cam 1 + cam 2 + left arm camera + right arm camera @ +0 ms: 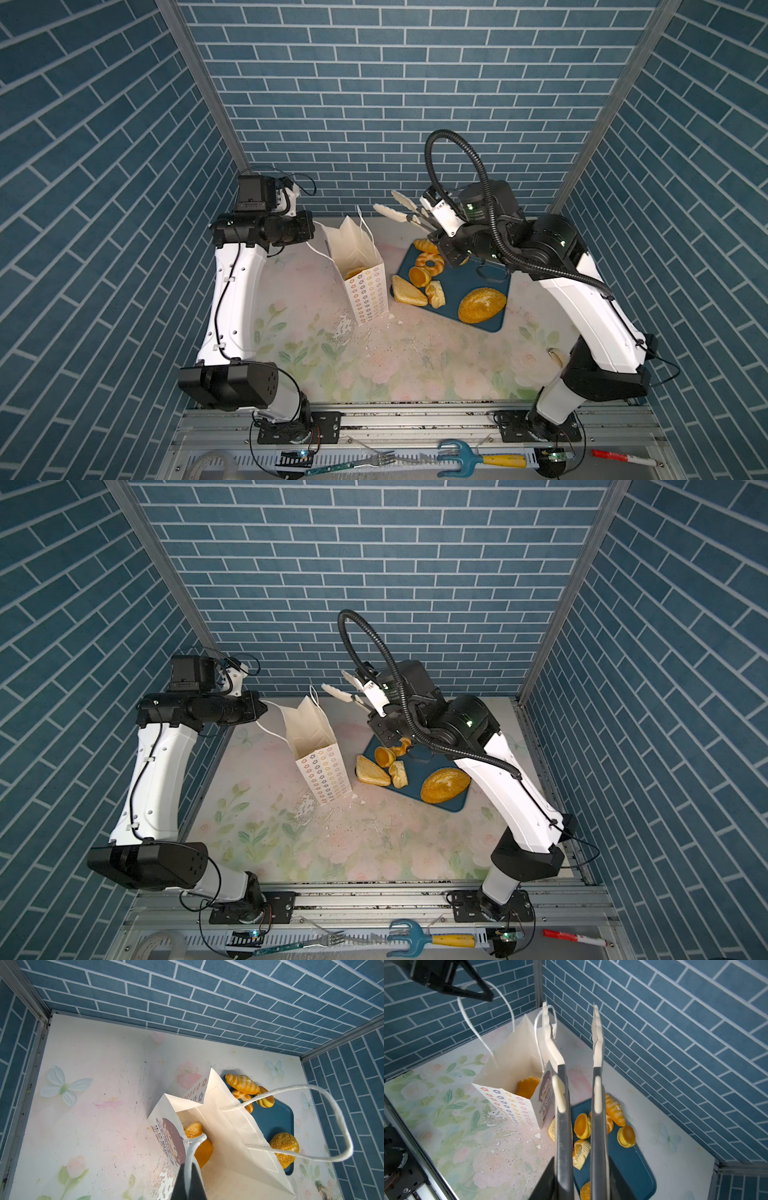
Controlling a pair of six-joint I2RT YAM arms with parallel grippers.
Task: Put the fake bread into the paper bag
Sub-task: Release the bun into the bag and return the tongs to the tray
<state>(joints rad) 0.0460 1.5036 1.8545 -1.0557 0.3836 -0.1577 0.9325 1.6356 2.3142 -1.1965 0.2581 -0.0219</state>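
Left gripper (188, 1169) pinches a handle (194, 1146) of the bag (226, 1130); right gripper (581, 1176) clamps empty, open tongs (562, 1115). A hard tug could topple the bag, spilling bread (527, 1086)

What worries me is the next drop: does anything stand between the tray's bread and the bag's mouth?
Nothing blocks the mouth. The paper bag stands open, the left end effector holding one cord handle aside. Only the free handle rises over the wall nearest the tray; it might snag.

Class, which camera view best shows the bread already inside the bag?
Left wrist view: it looks into the bag, showing the bread most fully. The right wrist view shows part; a top view only a sliver.
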